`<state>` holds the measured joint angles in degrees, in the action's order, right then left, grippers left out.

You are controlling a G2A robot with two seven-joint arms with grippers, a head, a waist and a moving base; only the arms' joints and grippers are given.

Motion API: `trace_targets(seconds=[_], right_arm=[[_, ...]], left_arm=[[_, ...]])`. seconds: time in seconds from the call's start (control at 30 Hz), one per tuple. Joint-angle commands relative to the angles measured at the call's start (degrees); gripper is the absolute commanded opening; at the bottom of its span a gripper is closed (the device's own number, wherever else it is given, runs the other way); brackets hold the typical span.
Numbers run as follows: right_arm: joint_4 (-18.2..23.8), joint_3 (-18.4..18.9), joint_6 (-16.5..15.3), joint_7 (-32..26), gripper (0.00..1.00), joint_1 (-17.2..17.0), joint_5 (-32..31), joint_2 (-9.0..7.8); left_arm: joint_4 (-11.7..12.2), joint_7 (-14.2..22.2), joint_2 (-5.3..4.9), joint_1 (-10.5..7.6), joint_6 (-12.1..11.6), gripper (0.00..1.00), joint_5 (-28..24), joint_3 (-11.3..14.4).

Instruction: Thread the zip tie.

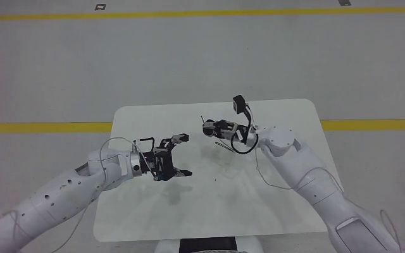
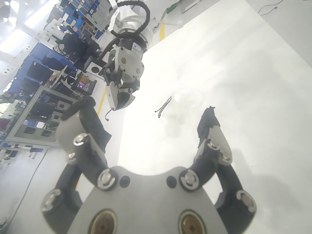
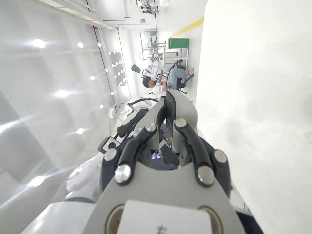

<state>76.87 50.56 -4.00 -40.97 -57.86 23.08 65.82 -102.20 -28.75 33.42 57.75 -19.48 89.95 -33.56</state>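
Right gripper: jaws closed on a thin black zip tie, tail protruding left of centre. Left gripper: jaws wide, empty, above the table. Two loose ties lie mid-frame. Judged step: tie presented. The next move calls for the left gripper to take the free end.

Thin black zip tie sits pinched upright in the closed right gripper, tail poking out; two more ties lie side by side on the table.
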Motion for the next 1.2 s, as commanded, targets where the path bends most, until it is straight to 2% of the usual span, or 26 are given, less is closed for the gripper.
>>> trace_targets(seconds=[0.0,0.17,0.43,0.9,1.07,1.17], right_arm=[[1.6,0.6,-1.0,3.9,0.0,-1.3,-3.1,-0.17],[6.6,2.5,-3.1,11.7,0.0,-5.5,-9.8,-0.7],[11.2,4.0,-5.6,18.7,0.0,-9.5,-19.5,-1.07],[12.2,4.1,-6.0,18.4,0.0,-10.6,-21.6,-1.05],[12.9,5.3,-7.3,15.8,0.0,-11.6,-23.5,-1.39],[12.8,6.3,-9.0,12.0,0.0,-12.1,-22.9,-1.71]], left_arm=[[0.0,0.0,0.0,0.0,0.0,1.0,0.0,0.0],[0.0,0.0,0.0,0.0,0.0,1.0,0.0,0.0],[0.0,0.0,0.0,0.0,0.0,1.0,0.0,0.0],[0.0,0.0,0.0,0.0,0.0,1.0,0.0,0.0],[-0.1,1.3,0.5,0.34,0.5,1.0,-0.3,-0.2],[0.2,1.8,0.72,0.34,0.5,1.0,0.0,-0.4]])
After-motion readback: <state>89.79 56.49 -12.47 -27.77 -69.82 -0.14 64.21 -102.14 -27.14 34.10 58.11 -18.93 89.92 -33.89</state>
